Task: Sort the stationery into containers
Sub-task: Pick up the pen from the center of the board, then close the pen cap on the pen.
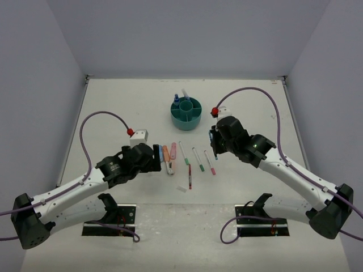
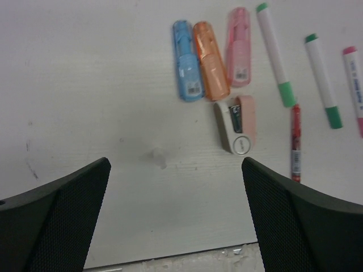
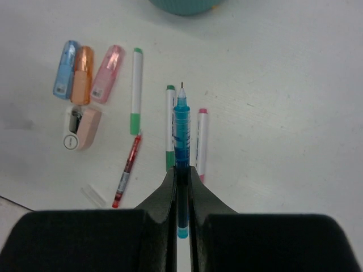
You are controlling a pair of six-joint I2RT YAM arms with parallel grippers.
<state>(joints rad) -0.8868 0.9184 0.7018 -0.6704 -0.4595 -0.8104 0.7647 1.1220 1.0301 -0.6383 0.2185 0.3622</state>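
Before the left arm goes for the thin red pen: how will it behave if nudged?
Probably rolls sideways: the red pen looks slim and round, lying flat on the table. Likely stiff and light, given its thin, hard-looking barrel. It sits low, so the open left gripper could skid over it.

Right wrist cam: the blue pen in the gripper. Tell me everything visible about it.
The blue pen is slim, with a translucent blue, plastic-looking barrel and a fine dark needle tip, uncapped. The right gripper is shut on its rear half, one finger on each side; the tip points up in the wrist camera's view. It looks held off the table, lying in that view between a green-capped pen and a pink-capped pen. Nothing else appears to touch it.
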